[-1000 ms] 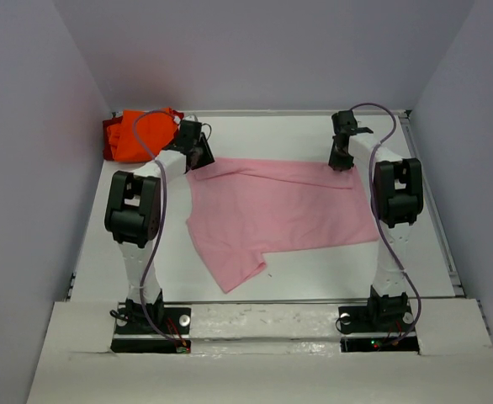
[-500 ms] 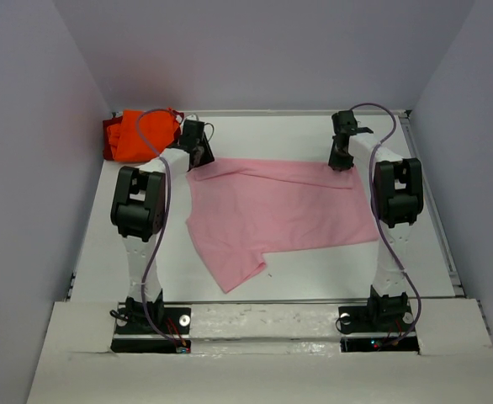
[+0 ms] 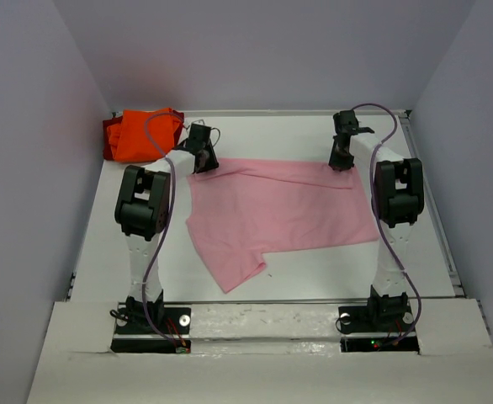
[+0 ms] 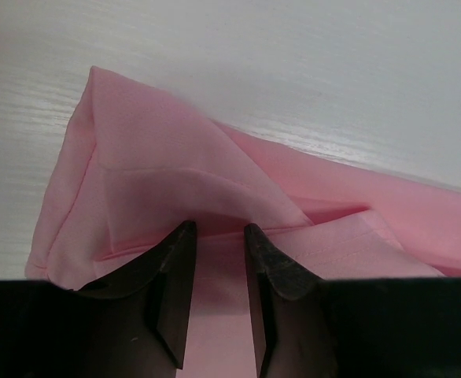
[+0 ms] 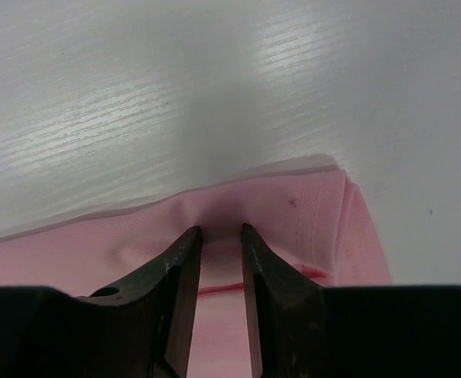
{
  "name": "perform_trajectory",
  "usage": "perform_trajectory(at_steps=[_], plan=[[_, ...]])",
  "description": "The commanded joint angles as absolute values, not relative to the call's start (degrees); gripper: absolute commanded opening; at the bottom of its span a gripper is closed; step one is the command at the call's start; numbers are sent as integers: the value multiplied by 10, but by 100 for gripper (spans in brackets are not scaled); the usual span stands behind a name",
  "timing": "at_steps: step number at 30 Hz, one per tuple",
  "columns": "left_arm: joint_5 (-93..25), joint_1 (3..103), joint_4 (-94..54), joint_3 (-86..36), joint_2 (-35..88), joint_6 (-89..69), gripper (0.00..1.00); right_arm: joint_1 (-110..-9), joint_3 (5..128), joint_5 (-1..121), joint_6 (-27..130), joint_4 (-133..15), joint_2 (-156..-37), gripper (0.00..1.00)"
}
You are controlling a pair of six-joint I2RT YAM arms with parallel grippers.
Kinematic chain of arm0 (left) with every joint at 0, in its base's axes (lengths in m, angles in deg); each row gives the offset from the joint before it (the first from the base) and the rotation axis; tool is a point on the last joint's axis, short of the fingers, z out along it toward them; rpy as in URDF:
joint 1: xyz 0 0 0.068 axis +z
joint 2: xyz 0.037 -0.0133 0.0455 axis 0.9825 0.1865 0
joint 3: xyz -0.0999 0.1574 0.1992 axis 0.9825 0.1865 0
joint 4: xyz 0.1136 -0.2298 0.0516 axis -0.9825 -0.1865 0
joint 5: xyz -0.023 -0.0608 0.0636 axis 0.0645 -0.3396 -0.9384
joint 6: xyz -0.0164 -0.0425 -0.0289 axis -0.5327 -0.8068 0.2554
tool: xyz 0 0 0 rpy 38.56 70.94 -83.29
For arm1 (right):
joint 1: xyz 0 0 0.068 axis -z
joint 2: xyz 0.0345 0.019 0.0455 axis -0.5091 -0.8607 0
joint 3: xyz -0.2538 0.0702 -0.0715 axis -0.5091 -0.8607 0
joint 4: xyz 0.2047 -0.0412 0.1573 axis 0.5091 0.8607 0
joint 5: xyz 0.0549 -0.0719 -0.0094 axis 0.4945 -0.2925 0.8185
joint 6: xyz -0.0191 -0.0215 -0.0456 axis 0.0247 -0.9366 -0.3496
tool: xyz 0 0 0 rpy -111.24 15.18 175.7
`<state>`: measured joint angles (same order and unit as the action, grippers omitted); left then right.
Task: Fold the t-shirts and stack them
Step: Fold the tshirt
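Pink t-shirt (image 3: 280, 210), far corners under the fingers — left end effector (image 4: 219, 228), right end effector (image 5: 221, 230)

right gripper (image 5: 219, 230) is part open over pink t-shirt (image 5: 293, 209) edge near corner, white table (image 5: 136, 94)

Top camera looks down from behind; wrist cameras closely face the pink t-shirt (image 3: 272, 210).

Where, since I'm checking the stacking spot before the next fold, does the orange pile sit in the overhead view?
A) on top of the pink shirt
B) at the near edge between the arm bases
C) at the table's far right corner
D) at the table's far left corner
D: the orange t-shirts lie bunched at the far left corner of the table, while the pink t-shirt is spread mid-table.
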<state>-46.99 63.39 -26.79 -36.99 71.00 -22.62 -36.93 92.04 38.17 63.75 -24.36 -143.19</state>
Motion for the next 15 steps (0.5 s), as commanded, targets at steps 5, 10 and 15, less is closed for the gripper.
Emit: perform_trajectory(at_steps=[5,10,15], plan=[[-467,626,-287,-331,668,-227,40,-361,925,396,643,-250,-1410,33],[-463,616,-294,-300,632,-234,39,-355,928,396,643,-250,-1417,33],[-452,601,-289,-254,575,-241,39,-355,929,400,645,-250,-1425,33]])
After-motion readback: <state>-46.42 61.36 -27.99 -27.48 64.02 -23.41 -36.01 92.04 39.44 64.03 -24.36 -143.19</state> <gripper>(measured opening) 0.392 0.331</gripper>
